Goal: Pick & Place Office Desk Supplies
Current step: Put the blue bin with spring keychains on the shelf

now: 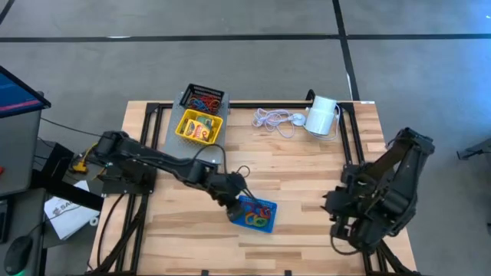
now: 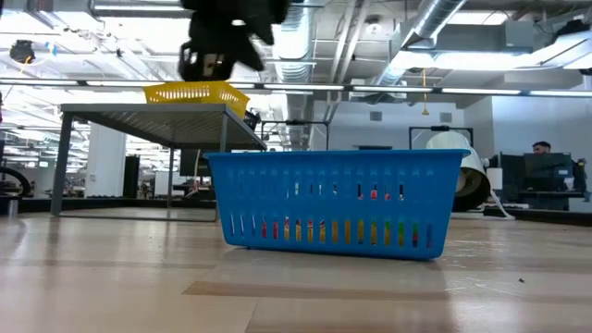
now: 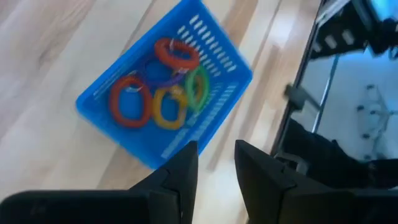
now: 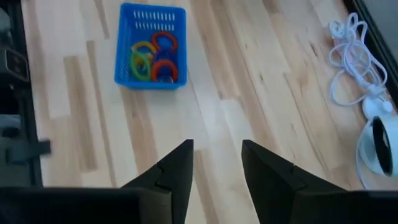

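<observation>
High view: left claw [image 1: 235, 205] beside blue tray [image 1: 261, 205]

The left arm [image 1: 165, 162] runs from its base at the middle left of the high view, stretched low and slanting down toward the lower centre of the frame, its elbow only slightly bent. Its left tool [image 1: 236, 205] sits just below centre there, pointing down and to the right. In the left wrist view the two dark fingers [image 3: 186, 171] stand apart with a narrow gap and nothing between them.

The right arm [image 1: 391, 188] is folded compactly at the lower right of the high view. In the right wrist view its right tool [image 4: 216, 171] points down at the bench, fingers [image 4: 177, 168] parted and empty.
</observation>
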`<state>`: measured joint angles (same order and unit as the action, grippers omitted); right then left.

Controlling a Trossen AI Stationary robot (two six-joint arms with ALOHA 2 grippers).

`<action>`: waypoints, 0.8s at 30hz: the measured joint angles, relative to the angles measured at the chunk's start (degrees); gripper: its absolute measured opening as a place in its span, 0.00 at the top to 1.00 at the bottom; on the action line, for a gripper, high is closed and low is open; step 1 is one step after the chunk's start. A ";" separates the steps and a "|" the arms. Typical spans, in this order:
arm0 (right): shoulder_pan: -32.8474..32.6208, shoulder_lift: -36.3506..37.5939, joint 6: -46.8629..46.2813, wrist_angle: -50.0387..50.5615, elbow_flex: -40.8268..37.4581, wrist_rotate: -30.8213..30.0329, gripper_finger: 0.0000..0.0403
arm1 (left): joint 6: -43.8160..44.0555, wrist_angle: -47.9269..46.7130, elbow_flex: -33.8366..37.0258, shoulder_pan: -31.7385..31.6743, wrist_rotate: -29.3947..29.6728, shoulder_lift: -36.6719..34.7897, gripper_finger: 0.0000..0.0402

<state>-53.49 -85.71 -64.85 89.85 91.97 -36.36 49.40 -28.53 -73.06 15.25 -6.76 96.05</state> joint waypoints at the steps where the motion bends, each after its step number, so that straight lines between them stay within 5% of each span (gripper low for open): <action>1: -0.86 1.06 -0.67 0.17 -1.41 0.11 0.67 | 1.12 0.01 -1.27 0.00 0.15 0.94 0.75; 16: -13.58 14.19 -6.44 0.25 -20.31 5.65 0.67 | 24.10 -23.40 -22.31 -1.44 2.16 14.27 0.76; 24: -18.72 19.33 -7.68 0.15 -27.15 6.55 0.70 | 31.48 -28.32 -25.59 -1.96 0.34 20.15 0.84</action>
<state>-72.21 -66.38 -72.53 90.00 64.83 -29.80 80.88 -56.85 -98.65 13.29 -6.41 116.20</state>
